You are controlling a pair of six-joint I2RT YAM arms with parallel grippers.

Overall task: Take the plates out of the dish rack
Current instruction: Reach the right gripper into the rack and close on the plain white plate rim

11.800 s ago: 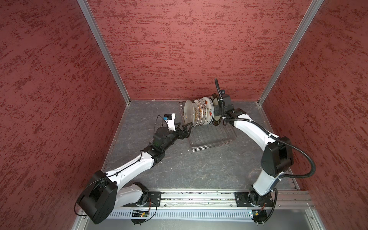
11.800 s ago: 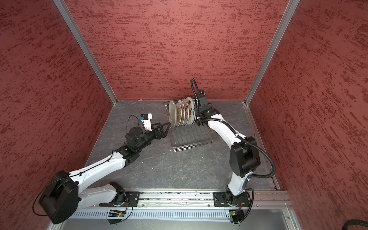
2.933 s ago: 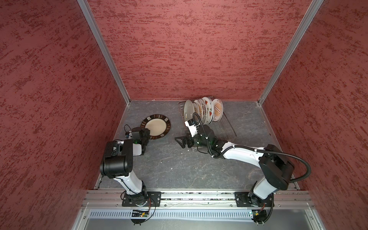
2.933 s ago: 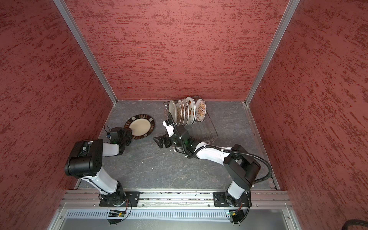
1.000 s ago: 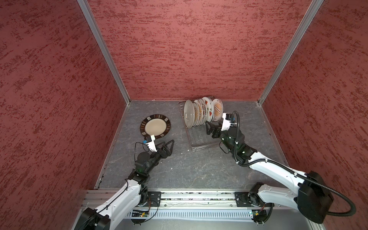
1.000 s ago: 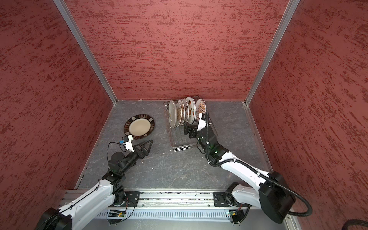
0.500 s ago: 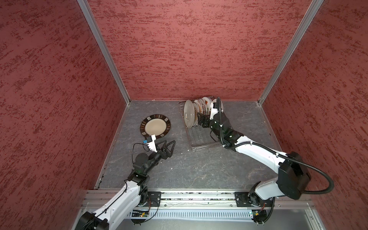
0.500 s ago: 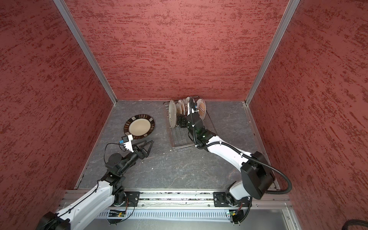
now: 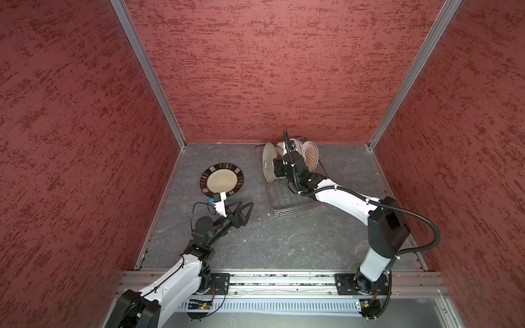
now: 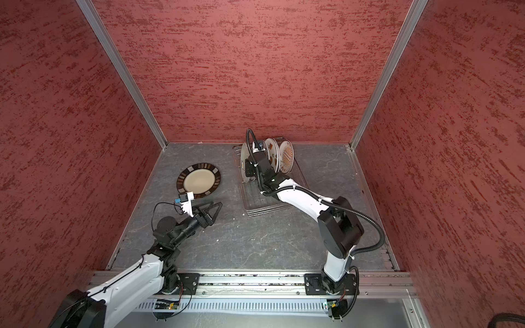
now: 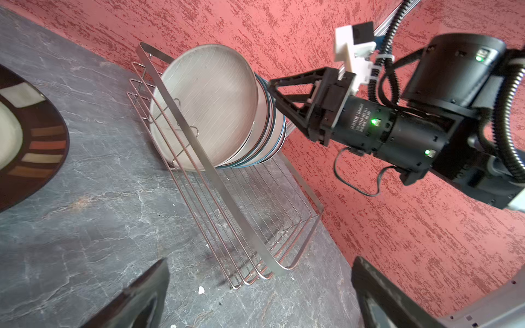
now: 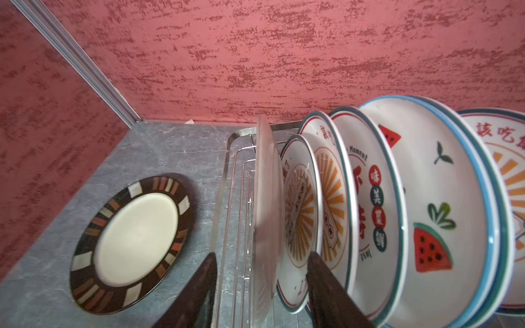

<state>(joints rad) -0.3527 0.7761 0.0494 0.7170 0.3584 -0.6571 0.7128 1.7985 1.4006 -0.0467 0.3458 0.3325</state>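
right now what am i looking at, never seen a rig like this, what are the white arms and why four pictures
These are two white robot arms on a rail at the front of a grey table. Each ends in a two-fingered pincer. Two pictures look down from above, nearly identical; the other two come from a camera on each arm's wrist. A wire dish rack holds a row of plates standing on edge: a plain pale plate at one end, then patterned ones such as the watermelon plate. A dark-rimmed striped plate lies flat on the table beside the rack. The right pincer has its jaws either side of the plain plate's rim with gaps showing, so nothing is gripped yet. The left pincer is open and empty, apart from the rack.
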